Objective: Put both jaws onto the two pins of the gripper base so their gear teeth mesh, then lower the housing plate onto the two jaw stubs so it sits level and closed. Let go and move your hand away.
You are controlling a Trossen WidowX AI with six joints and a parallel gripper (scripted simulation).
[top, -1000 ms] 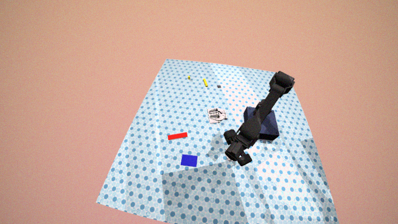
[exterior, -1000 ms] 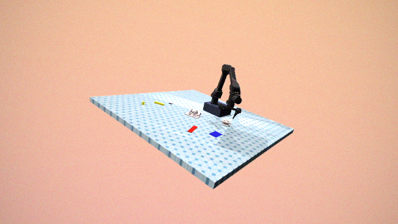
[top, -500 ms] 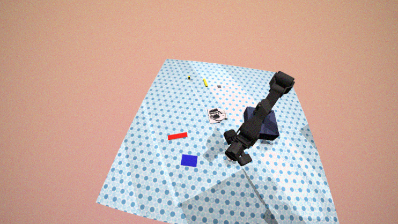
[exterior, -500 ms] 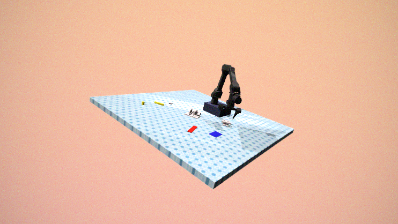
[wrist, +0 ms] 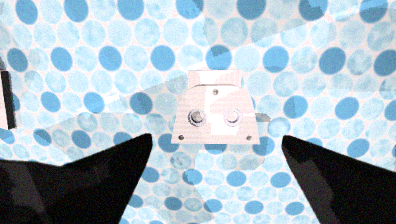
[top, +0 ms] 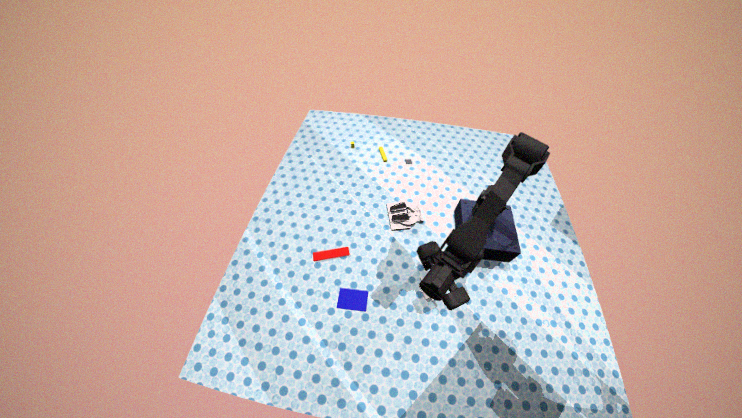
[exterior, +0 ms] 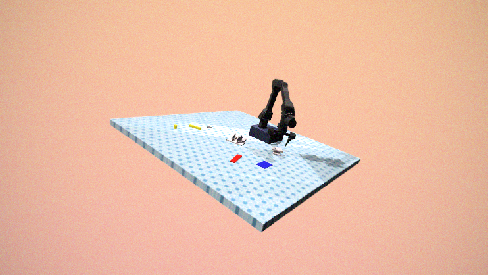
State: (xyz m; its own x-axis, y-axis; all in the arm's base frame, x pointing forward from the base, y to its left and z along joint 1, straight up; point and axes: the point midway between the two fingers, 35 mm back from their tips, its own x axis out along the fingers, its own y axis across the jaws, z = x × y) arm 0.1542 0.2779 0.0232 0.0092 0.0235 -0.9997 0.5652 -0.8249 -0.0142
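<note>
A pale trapezoid plate (top: pixel 426 295) (exterior: pixel 277 149) (wrist: pixel 215 107), apparently the housing plate, lies below my gripper (top: pixel 443 276) (exterior: pixel 278 140) (wrist: pixel 215 140). In the wrist view it shows two round, ringed features and three small screws. It is centred between the fingertips, slightly above their line in the picture. My gripper is wide open and empty, above the table. Two dark jaws (top: pixel 400 217) (exterior: pixel 239 138) are on a white base piece (top: pixel 393 224) farther back. What seems to be its edge shows at the left of the wrist view. Whether gear teeth mesh is too small to tell.
A red bar (top: pixel 331 253) (exterior: pixel 235 158) and a blue rectangle (top: pixel 352 299) (exterior: pixel 264 164) lie on the dotted table. A yellow bar (top: pixel 382 154) (exterior: pixel 195 127), a yellow block (top: pixel 352 144) (exterior: pixel 175 126) and a small grey piece (top: pixel 408 161) (exterior: pixel 209 127) lie farther back. The dark arm base (top: pixel 506 233) (exterior: pixel 261 132) stands beside the jaws.
</note>
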